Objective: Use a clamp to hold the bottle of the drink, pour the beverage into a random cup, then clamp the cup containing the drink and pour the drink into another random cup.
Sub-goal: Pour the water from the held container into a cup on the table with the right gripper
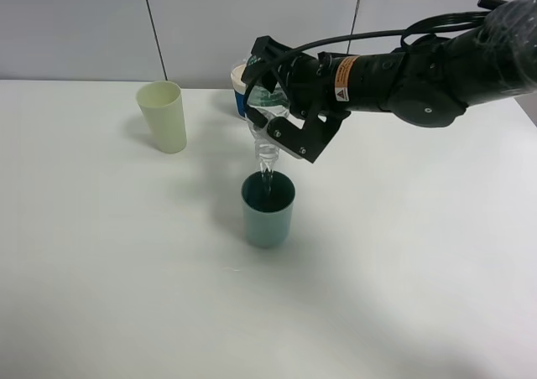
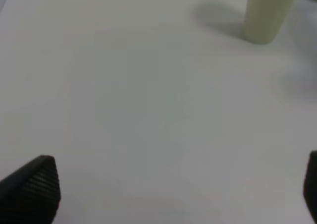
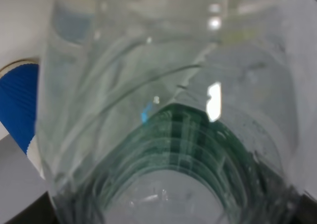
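1. We see the right arm [image 1: 419,81] reach from the upper right to centre frame. Its right gripper [image 1: 281,102] is clamped on the bottle [image 1: 265,148], which is tipped mouth-down.
2. The beverage [image 1: 267,176] streams into the teal cup [image 1: 268,215] directly below.
3. The left gripper [image 2: 173,192] has its fingers wide apart over the table [image 2: 148,110].

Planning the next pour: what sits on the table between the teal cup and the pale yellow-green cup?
Nothing; the table between the teal cup and the pale yellow-green cup is bare, as the exterior high view shows.

No readable text, orange sticker [image 1: 341,79] on the right arm [image 1: 419,81] too small to make out
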You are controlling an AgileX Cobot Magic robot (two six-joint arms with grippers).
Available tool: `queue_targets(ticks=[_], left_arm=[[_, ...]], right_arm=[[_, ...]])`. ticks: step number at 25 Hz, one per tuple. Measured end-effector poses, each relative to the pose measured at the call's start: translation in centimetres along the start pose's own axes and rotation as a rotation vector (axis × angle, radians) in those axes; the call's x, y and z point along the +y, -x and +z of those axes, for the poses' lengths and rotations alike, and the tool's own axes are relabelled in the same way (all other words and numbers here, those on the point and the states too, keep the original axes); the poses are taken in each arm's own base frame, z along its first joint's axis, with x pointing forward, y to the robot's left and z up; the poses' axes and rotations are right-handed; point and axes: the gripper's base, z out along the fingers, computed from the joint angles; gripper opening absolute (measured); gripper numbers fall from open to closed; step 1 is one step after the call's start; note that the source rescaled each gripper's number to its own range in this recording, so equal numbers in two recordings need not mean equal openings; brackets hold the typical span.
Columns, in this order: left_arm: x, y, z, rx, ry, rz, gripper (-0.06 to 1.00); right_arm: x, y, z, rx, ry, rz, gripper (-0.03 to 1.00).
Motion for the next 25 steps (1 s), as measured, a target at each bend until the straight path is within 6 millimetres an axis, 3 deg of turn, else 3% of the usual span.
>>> queue_targets(ticks=[25], left_arm=[[0.0,0.0,0.0,0.0,0.0,0.0,1.0]], right_arm=[[-1.2,0.3,0.0,-0.004,-0.106,-0.204,0.04]])
